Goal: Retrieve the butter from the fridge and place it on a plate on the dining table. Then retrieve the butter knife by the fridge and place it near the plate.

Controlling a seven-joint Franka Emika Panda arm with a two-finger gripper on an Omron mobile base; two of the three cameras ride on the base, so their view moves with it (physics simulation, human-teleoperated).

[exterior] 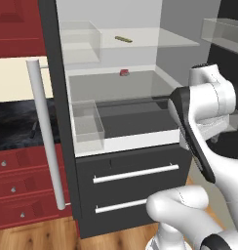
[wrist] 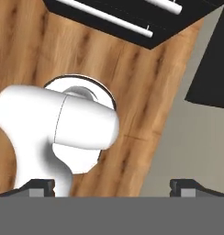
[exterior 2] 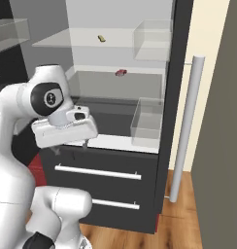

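Wooden floor (wrist: 132, 82) lies nearest, under the robot's base, and the gripper (wrist: 112, 186) points down at it with its jaws spread wide and nothing between the fingertips (wrist: 40, 187). In the right base view the gripper (exterior 2: 69, 146) hangs in front of the fridge (exterior: 135, 185), just above its upper drawer handle (exterior 2: 97, 172). Two dark drawers with pale bar handles fill the fridge's lower part. Higher up, its compartment stands open, with a clear bin (exterior: 87, 122) at the left of the lower shelf. Farther back, on the middle shelf, sits a tiny red item (exterior: 124, 72). Farthest and highest, the butter (exterior: 122, 39) lies on the top glass shelf (exterior: 155, 41), well apart from the gripper. On the left, beside the fridge door's long pale handle (exterior: 45, 141), are red cabinets (exterior: 16, 180) under a dark worktop (exterior: 13, 124).
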